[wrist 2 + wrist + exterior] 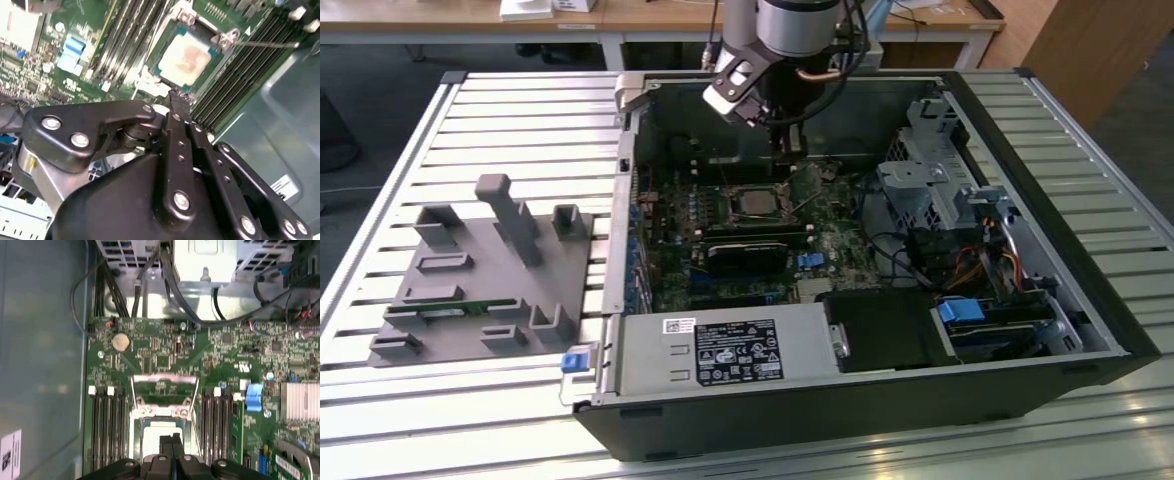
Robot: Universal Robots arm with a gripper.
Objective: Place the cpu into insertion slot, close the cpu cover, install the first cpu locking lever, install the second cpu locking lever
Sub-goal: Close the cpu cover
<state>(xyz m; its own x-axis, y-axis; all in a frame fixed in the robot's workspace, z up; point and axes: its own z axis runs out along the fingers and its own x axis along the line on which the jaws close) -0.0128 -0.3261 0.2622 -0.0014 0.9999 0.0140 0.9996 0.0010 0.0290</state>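
Slippage risk: tool (173, 96), closed tight on nothing, hovers just beside the seated cpu (187, 57), where a skewed push could scrape it or the neighbouring memory slots (245, 65).

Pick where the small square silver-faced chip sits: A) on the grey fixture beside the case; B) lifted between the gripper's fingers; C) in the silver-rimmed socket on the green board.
C: the small square silver-faced chip lies flat in the silver-rimmed square socket, close by the black gripper.
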